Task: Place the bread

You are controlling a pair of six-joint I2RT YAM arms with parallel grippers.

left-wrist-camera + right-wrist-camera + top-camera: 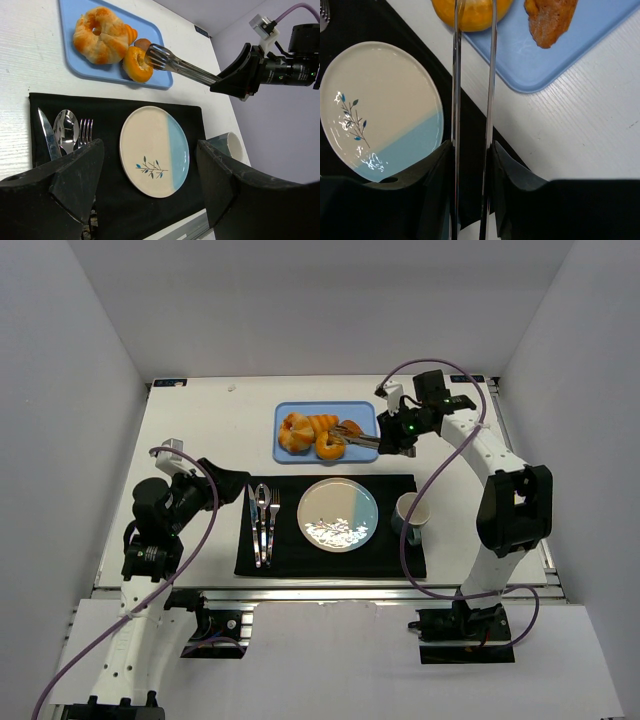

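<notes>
Glossy, golden-orange bread rolls [310,433] lie on a blue tray [300,410] at the far side of the white desk [200,430]. One is round and smooth, and a larger one is twisted like a croissant. The right gripper [388,438] is clamped on metal tongs [180,65], whose tips touch the round one. The left gripper [148,150] hangs spread wide above the desk just left of the black placemat [400,560], near a plate [340,515].
</notes>
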